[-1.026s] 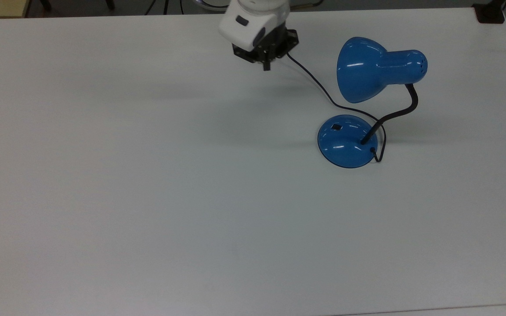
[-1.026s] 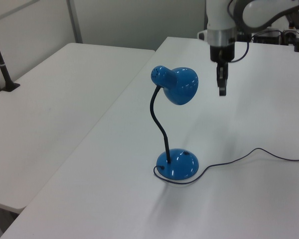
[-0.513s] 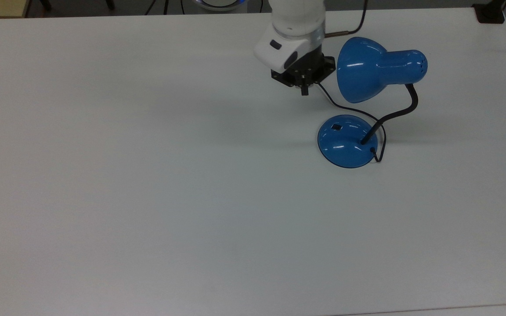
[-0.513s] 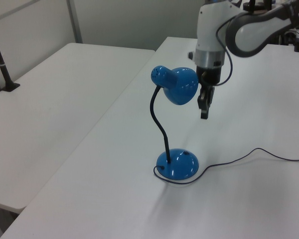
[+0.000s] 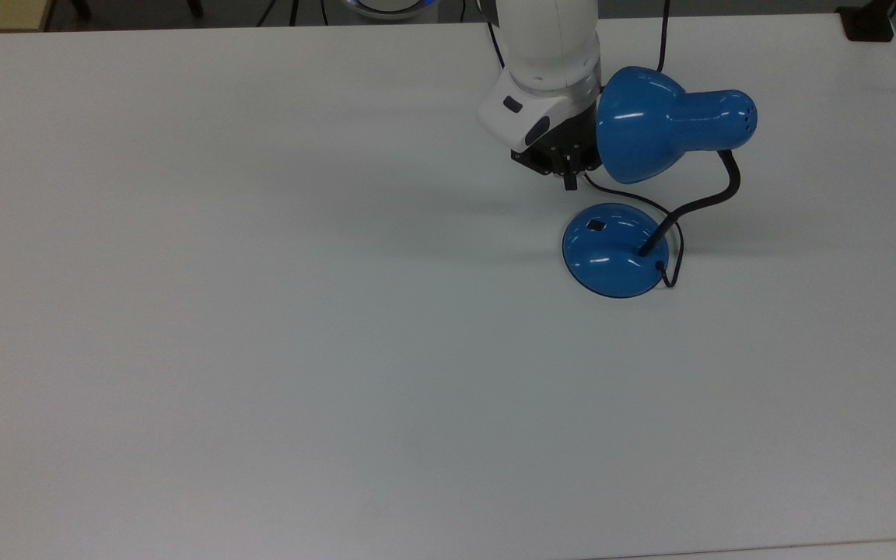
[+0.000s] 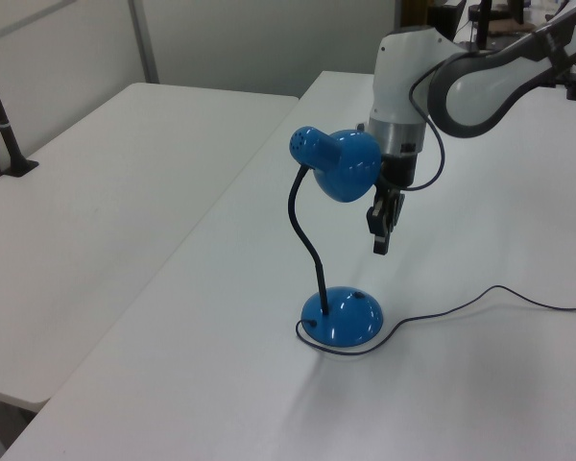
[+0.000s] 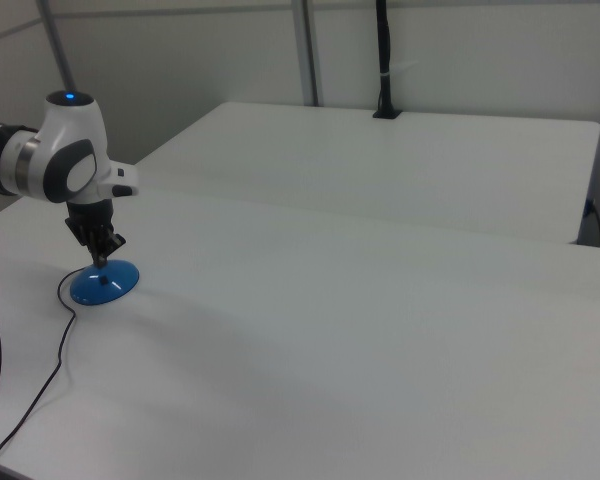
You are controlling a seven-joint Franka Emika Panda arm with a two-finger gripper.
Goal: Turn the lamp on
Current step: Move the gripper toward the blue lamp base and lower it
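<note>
The lamp stands at the top view's right. It has a glossy blue shade (image 5: 650, 124), a black gooseneck (image 5: 708, 198) and a round blue base (image 5: 611, 253) with a small black switch (image 5: 596, 225). My gripper (image 5: 570, 183) hangs just beside the shade, above and a little short of the base, with its fingers pressed together and nothing held. In the left view the gripper (image 6: 380, 240) points down, well above the base (image 6: 343, 317) and just right of the shade (image 6: 341, 173). In the right view the gripper (image 7: 100, 262) hovers over the base (image 7: 105, 284).
The lamp's black cord (image 6: 480, 298) trails across the white table (image 5: 261, 311) toward the arm's side. A second white table (image 6: 125, 192) stands alongside, with a black clamped post (image 6: 5, 125). A black block (image 5: 868, 23) sits at the table's far corner.
The arm has swung to the top view's right and come down. The gripper went from open table to right beside the shade, close over the base. The lamp has not moved.
</note>
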